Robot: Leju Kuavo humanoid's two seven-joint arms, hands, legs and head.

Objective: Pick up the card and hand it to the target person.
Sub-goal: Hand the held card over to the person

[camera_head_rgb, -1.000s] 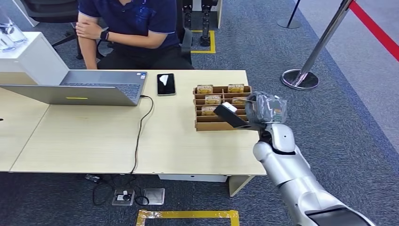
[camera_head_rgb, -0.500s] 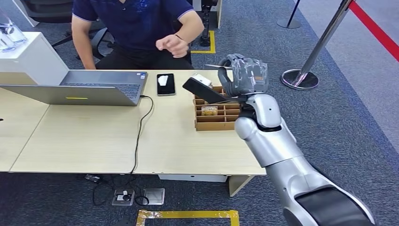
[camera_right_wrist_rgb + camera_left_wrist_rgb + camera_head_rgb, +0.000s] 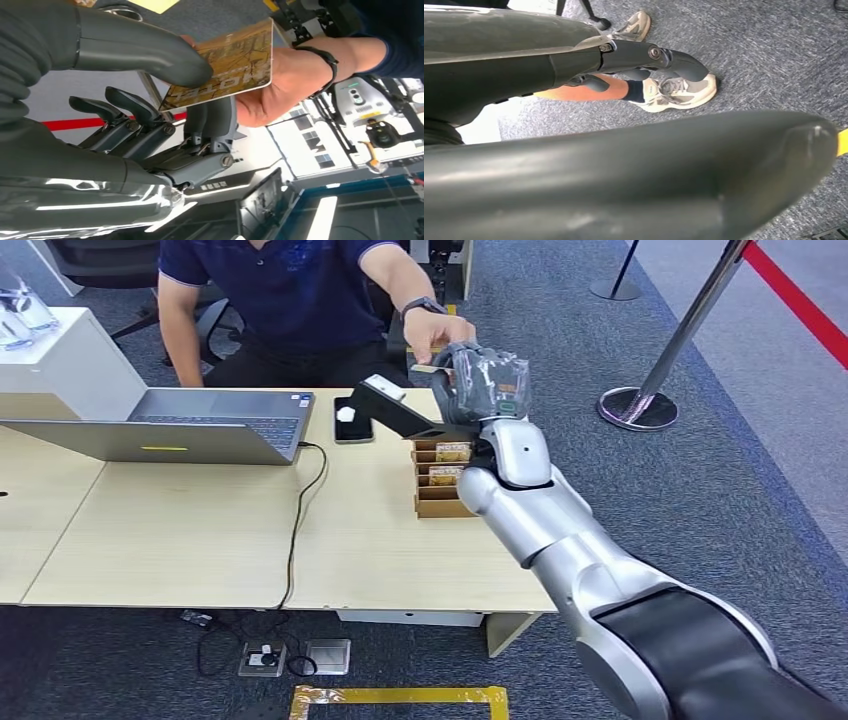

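From the head view, my right hand [image 3: 482, 385] is raised beyond the wooden card box [image 3: 440, 478], meeting the person's hand [image 3: 437, 335]. At my right wrist, thumb and fingers [image 3: 212, 120] pinch the card [image 3: 225, 65], the person's hand touching its far end. My left hand [image 3: 624, 60] hangs over carpet, fingers apart, holding nothing.

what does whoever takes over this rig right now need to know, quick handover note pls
Right hand: raised over the far table edge, pinching the card between thumb and fingers.
Left hand: hangs low by the floor, holds nothing, fingers partly curled.
Person's hand: at the card's far end, touching it.
Card box: on the table, more cards inside.
Done: card picked and presented.
Left: release once the person grips it, then withdraw the arm.
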